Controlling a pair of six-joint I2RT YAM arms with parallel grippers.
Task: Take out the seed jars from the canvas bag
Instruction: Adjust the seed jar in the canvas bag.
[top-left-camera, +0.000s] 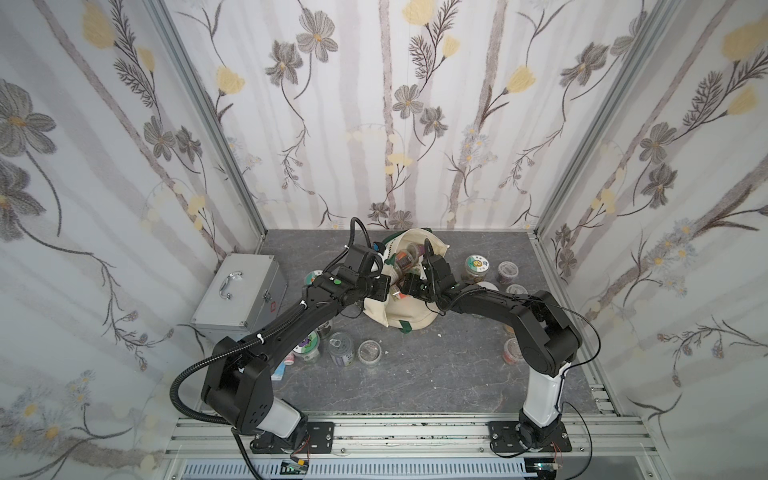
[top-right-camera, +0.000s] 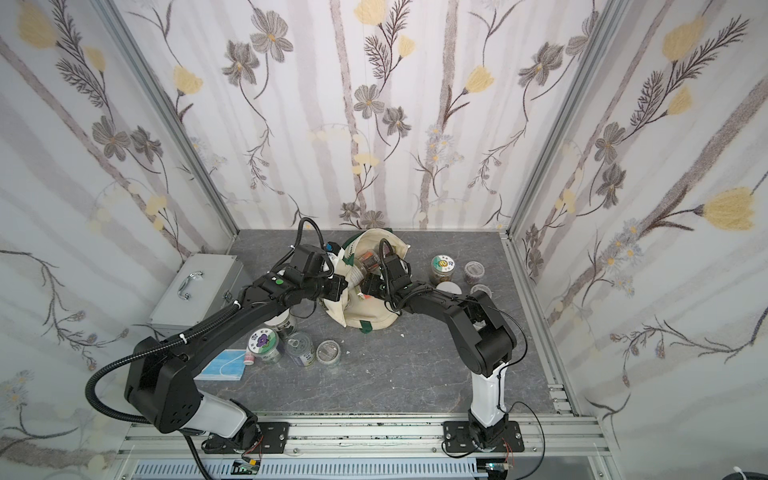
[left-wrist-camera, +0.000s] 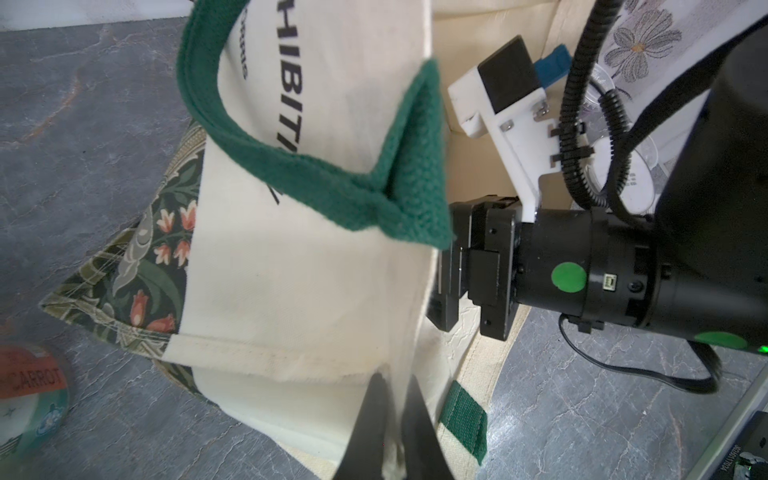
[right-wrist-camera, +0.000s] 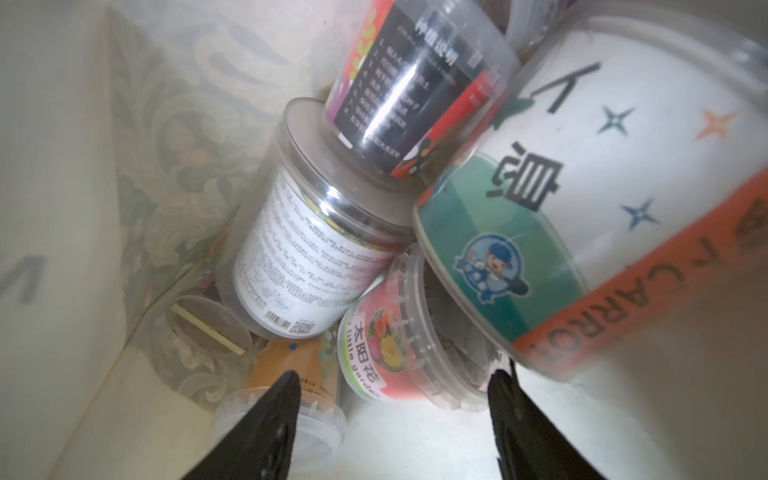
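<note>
1. Keeping the left pincer (left-wrist-camera: 395, 379) clamped tight on its fold of the canvas bag (left-wrist-camera: 291, 270) matters most. That pinch, at the lower centre of the left wrist view, looks to be what props the mouth open.
2. In both top views the bag slumps at the back middle of the surface (top-left-camera: 415, 374), mouth gaping up at the camera. Its long axis seems to run from lower to upper frame, though folds make this uncertain.
3. Several seed jars (top-left-camera: 405, 259) lie heaped inside, and others stand on the surface on both sides of the bag.
4. In the right wrist view the white-labelled jar (right-wrist-camera: 299, 257) slants steeply, its long axis running from lower left to upper right.
5. The pink-and-green-labelled jar (right-wrist-camera: 382, 353) lies on its side at lower centre, its axis roughly across the frame and its ribbed lid toward the right.
6. The right pincer (right-wrist-camera: 395, 374) stands half spread, its tips on either side of that jar, gripping nothing that I can see. It should probably reach deeper and close squarely before lifting, since the carrot jar (right-wrist-camera: 582, 187) leaning above at right could slide.
</note>
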